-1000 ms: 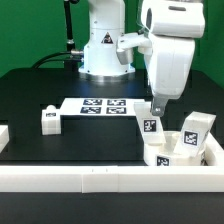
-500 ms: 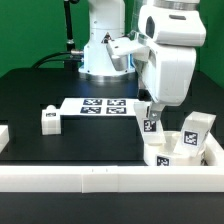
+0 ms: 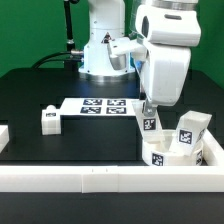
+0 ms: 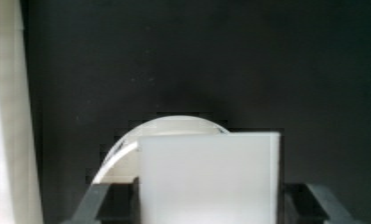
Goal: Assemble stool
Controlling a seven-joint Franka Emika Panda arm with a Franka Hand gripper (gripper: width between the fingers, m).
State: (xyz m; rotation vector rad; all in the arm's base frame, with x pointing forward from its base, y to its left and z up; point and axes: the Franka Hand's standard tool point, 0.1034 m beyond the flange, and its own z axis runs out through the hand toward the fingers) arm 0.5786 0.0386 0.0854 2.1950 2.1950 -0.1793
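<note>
- Edges: long white border rails (image 3: 110,178) closely corner the thick round white plastic seat (image 3: 165,156); open black table (image 3: 60,150) lies to the exterior view's left of the seat.
- The two-finger gripper (image 3: 148,111) grips a short blocky white tagged leg (image 3: 148,124) set in the seat.
- The leg leans outward, top tilted to the exterior view's left, tag toward the exterior camera.

Robotics lab rig. Franka arm (image 3: 100,60) stood on a black table (image 3: 30,100) before a plain green backdrop (image 3: 25,30). White border rails (image 3: 100,178) fenced the table. Marker board (image 3: 100,105) lay flat. Stool leg (image 3: 49,118) carried a fiducial tag.
</note>
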